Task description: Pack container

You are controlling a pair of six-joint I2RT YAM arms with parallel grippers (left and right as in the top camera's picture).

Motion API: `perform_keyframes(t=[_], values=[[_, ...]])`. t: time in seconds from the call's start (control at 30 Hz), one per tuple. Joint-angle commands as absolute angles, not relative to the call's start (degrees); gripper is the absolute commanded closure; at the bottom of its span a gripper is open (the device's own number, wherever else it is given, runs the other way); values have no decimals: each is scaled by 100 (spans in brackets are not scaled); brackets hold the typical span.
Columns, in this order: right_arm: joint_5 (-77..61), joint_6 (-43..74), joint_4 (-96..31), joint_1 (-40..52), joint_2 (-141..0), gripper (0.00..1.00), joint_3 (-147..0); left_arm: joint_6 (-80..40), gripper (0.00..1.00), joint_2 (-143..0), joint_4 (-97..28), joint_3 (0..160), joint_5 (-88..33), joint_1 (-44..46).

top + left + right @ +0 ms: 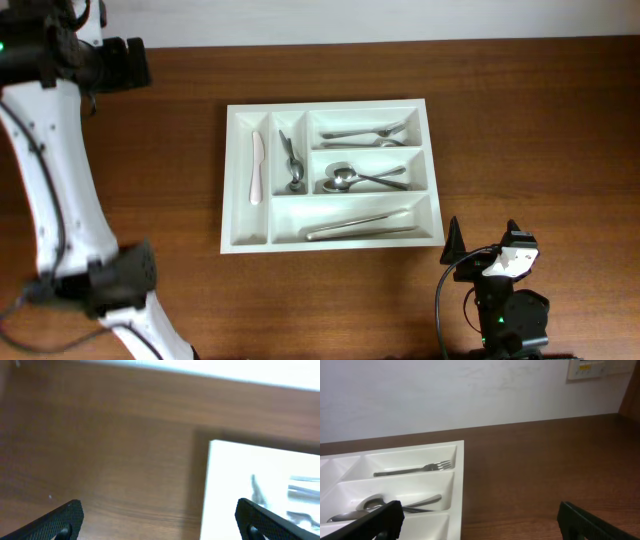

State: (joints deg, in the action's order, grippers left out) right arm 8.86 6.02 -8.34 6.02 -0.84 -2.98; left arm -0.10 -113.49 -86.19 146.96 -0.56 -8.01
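The container (228, 180) is a white five-compartment cutlery tray at the table's middle. It holds a white knife (257, 167) in the left narrow slot and dark spoons (292, 165) in the second narrow slot. Forks (362, 133) lie in the top wide slot, spoons (355, 179) in the middle one and long utensils (360, 225) in the bottom one. My left gripper (159, 510) is open and empty, high at the far left (133, 62); the tray's edge (225, 470) shows to its right. My right gripper (483, 240) is open and empty, just off the tray's near right corner (460, 475).
The brown wooden table (520, 120) surrounds the tray. A pale wall (470, 395) stands behind the table, with a small wall panel (587, 368) at the upper right. The left arm's white links (60, 200) run down the left side.
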Motion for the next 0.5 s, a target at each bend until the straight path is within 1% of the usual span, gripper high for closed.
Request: perform_keyframes(t=[0.0, 0.17, 0.27, 0.47], values=[[832, 600, -810, 550, -19, 1, -226, -45, 1, -9745, -8617, 14803, -69, -290], [832, 600, -810, 550, -19, 1, -226, -45, 1, -8254, -8619, 14800, -71, 123], [832, 598, -810, 550, -19, 1, -226, -45, 1, -7260, -8619, 14800, -69, 134], [832, 598, -810, 550, -19, 1, -226, -45, 1, -5808, -8619, 14484, -69, 134]])
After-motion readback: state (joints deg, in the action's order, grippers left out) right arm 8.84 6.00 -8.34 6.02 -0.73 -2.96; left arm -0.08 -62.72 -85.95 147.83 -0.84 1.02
